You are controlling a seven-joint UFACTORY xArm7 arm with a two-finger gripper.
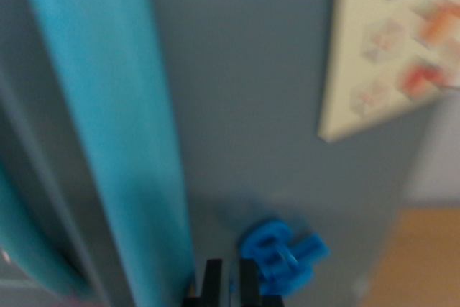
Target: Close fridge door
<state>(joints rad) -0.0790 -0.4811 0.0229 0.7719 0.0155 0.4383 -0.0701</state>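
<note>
The fridge door [251, 91] fills most of the blurred wrist view as a flat grey-blue panel very close to the camera. A bright teal strip [115, 120], which looks like the door's handle or edge, runs from the top left down to the bottom centre. My gripper [230, 287] shows at the bottom edge as two black fingers [213, 282] standing close together with only a thin slit between them and nothing held. It sits just to the wrist view's right of the teal strip, right up against the door.
A blue plastic piece [282, 255], perhaps a magnet or clip, is on the door beside my fingers. A white sheet with pink pictures [392, 41] hangs at the upper right. Wooden floor [424, 264] shows at the lower right. A curved teal part [25, 249] lies at the lower left.
</note>
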